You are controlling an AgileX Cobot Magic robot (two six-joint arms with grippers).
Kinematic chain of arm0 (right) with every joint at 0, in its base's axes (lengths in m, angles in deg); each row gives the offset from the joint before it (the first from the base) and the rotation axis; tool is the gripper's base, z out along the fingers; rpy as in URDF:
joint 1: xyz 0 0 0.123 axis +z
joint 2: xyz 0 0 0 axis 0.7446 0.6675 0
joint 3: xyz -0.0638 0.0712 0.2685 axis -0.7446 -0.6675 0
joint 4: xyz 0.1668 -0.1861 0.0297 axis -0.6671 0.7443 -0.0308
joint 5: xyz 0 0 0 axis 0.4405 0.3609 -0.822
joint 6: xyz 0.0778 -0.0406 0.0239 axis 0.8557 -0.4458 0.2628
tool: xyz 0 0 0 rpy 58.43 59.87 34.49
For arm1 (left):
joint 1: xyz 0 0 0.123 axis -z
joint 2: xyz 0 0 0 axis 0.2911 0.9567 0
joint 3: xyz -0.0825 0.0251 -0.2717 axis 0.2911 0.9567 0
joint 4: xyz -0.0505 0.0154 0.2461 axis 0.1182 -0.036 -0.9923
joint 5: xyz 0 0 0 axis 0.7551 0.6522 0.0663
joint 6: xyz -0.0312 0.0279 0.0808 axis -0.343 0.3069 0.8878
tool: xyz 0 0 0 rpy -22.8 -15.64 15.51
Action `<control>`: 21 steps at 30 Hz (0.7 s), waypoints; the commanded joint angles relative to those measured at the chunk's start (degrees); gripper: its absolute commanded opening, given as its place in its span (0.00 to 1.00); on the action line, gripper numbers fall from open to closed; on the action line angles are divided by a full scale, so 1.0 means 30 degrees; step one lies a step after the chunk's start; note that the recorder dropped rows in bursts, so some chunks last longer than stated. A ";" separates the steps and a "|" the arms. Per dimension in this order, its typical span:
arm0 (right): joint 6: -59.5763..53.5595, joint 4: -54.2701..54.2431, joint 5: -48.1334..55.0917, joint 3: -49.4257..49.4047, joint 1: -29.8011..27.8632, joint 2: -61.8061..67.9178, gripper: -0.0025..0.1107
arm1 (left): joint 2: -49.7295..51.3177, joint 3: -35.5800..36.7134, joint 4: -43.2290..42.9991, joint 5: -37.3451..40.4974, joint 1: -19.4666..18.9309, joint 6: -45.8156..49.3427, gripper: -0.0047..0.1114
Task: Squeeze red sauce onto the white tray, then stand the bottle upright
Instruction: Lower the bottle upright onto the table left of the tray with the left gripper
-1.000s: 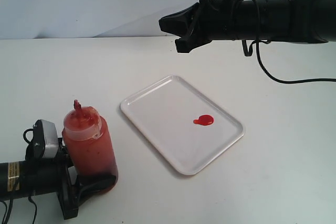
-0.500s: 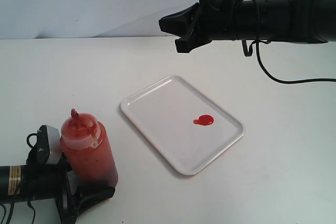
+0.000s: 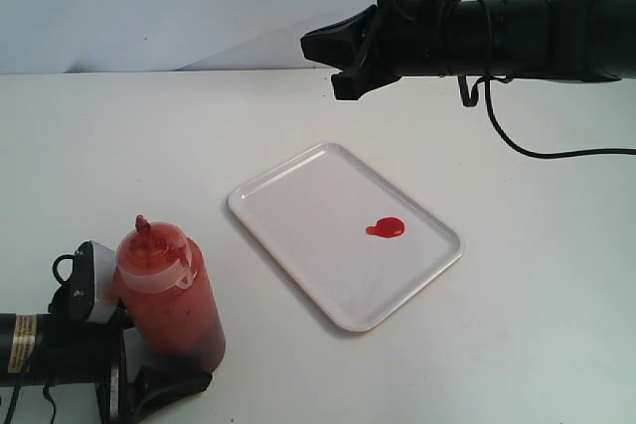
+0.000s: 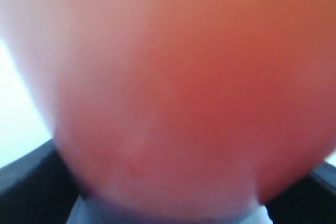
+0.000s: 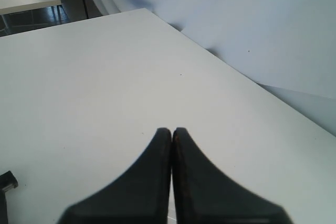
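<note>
Nearest the exterior camera, at the front left corner of the tabletop, the left gripper lies low and level. Its dark fingers are open around the lower part of the bottle. In the left wrist view the bottle's orange-red wall fills nearly the whole picture, out of focus, with a black finger on either side. The bottle stands nearly upright, leaning slightly. Its sauce-smeared domed top and pointed nozzle face upward. One finger hides the base, so it cannot be told whether the bottle rests on the tabletop.

Just beyond, to the bottle's right and apart from it, the white tray lies flat on the tabletop, turned at an angle. A small glossy blob of red sauce sits on it, toward the right end, well away from both sets of fingers.

Farthest back, the right arm reaches in level from the right, high above the tabletop beyond the tray. A black cable hangs from it. The right gripper has its fingers pressed together, holding nothing, pointing out over bare tabletop.
</note>
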 commanded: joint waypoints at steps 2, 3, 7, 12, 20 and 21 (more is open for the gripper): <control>0.0047 -0.0230 0.0231 -0.0035 -0.0134 -0.0222 0.02 | -0.0587 0.0078 -0.1325 0.2241 0.0043 -0.0919 0.75; 0.0047 -0.0230 0.0231 -0.0035 -0.0134 -0.0222 0.02 | -0.0587 0.0078 -0.1325 0.2296 0.0043 -0.1011 0.77; 0.0047 -0.0230 0.0231 -0.0035 -0.0134 -0.0222 0.02 | -0.0587 0.0078 -0.0178 0.2872 0.0043 -0.1303 0.94; 0.0047 -0.0230 0.0231 -0.0035 -0.0134 -0.0222 0.02 | -0.1304 0.0078 -0.0583 0.3570 0.0043 -0.1900 0.94; 0.0047 -0.0230 0.0231 -0.0035 -0.0134 -0.0222 0.02 | -0.4013 0.0078 -0.2457 0.6629 0.0043 -0.4941 0.94; 0.0047 -0.0230 0.0231 -0.0035 -0.0134 -0.0222 0.02 | -0.4252 0.0078 -0.2569 0.6907 0.0043 -0.5181 0.94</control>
